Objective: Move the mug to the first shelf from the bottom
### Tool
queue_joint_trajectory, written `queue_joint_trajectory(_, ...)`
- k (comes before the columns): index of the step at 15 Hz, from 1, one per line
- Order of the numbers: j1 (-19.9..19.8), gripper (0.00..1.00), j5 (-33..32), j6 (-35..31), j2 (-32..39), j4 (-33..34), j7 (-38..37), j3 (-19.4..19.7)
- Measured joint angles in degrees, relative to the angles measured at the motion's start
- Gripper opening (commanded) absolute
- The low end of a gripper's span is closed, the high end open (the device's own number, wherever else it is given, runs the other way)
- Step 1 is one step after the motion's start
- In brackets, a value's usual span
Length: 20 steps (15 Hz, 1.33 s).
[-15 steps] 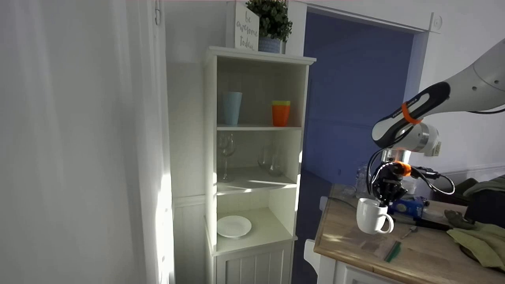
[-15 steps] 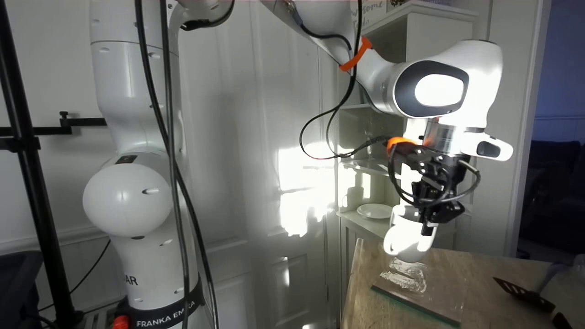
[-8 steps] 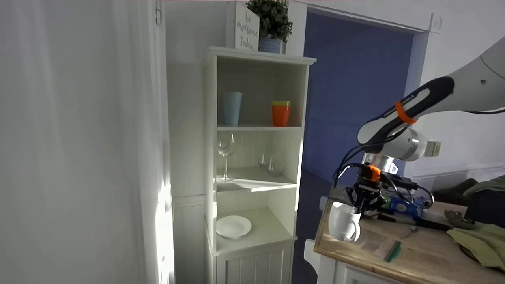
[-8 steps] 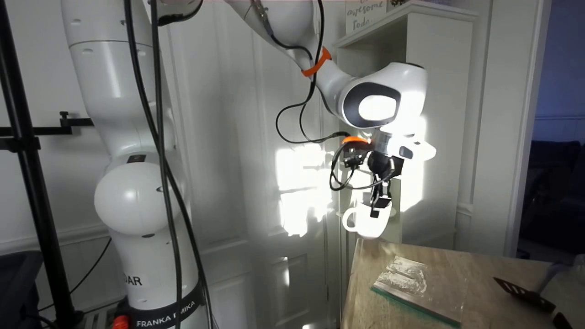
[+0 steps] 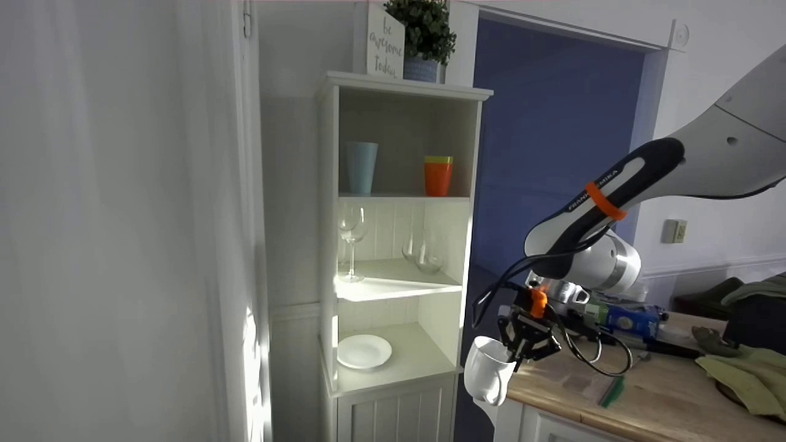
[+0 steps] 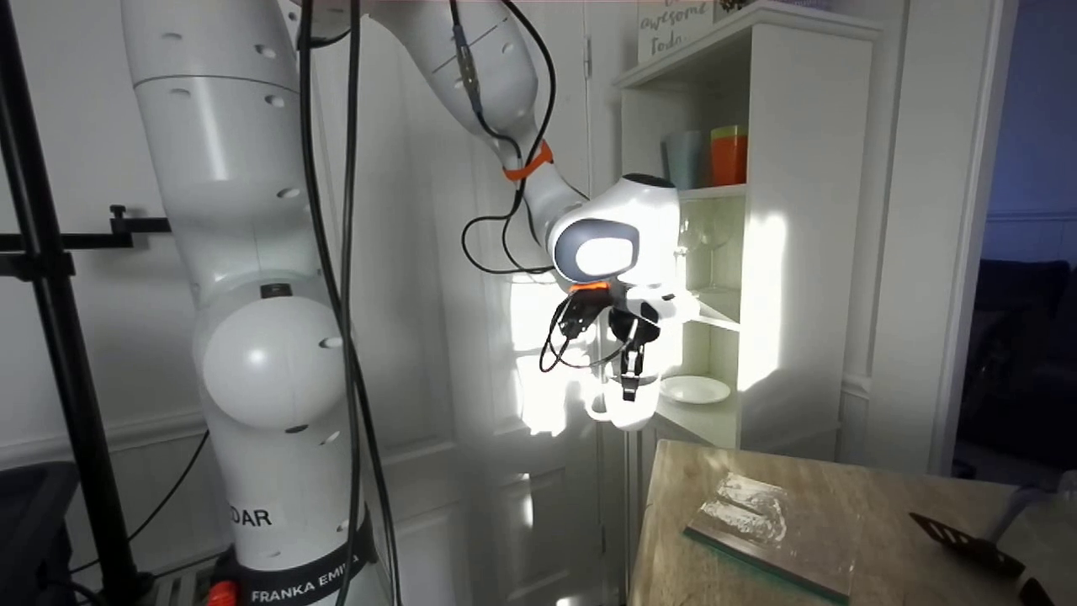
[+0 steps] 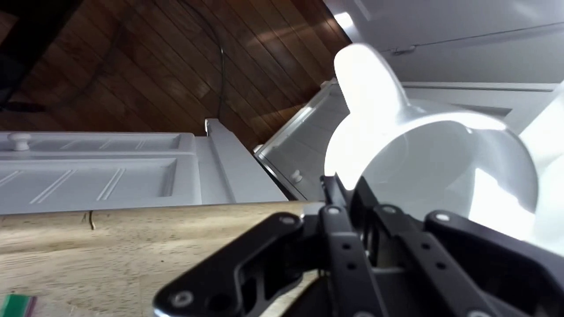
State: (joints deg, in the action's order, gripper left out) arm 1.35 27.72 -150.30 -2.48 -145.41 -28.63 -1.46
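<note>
The white mug [image 5: 485,376] is off the counter, tilted, with its handle toward the lower right in an exterior view. My gripper [image 5: 514,361] is shut on its rim, one finger inside and one outside. In the wrist view, the fingertips [image 7: 346,185] pinch the rim of the mug [image 7: 368,119], whose handle points up and whose inside shows. The mug also shows overexposed in an exterior view [image 6: 629,414], beside the cabinet. The first shelf from the bottom [image 5: 412,372] is right of the mug and slightly higher in that picture; it partly shows in an exterior view [image 6: 713,425].
A white plate [image 5: 363,352] lies on the lowest shelf. Stemmed glasses [image 5: 351,233] stand on the middle shelf [image 5: 399,288]. A light-blue tumbler [image 5: 361,169] and an orange cup [image 5: 437,178] stand above. The wooden counter [image 5: 669,393] with a spatula [image 6: 968,543] is beside the arm.
My gripper has carried the mug off past the counter's edge, toward the cabinet and lower in the picture. The mug has turned and tilted. The grip on the rim stays.
</note>
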Motion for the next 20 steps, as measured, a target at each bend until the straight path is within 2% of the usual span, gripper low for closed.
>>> queue_joint_trajectory(11, -0.9, 0.10, -0.1, 0.0, 0.3, 0.1, 0.3, 0.9)
queue_joint_trajectory(12, -0.9, 0.02, -0.1, 0.0, 0.3, 0.1, 0.3, 0.9)
queue_joint_trajectory(15, -0.8, 0.02, -0.2, 0.0, 0.7, 0.1, 0.1, 0.8)
queue_joint_trajectory(17, -0.1, 0.02, -0.5, -0.3, 1.4, 0.1, -1.8, -0.1)
queue_joint_trajectory(20, 2.1, 0.02, -1.7, -3.0, 3.1, 0.3, -8.8, -2.8)
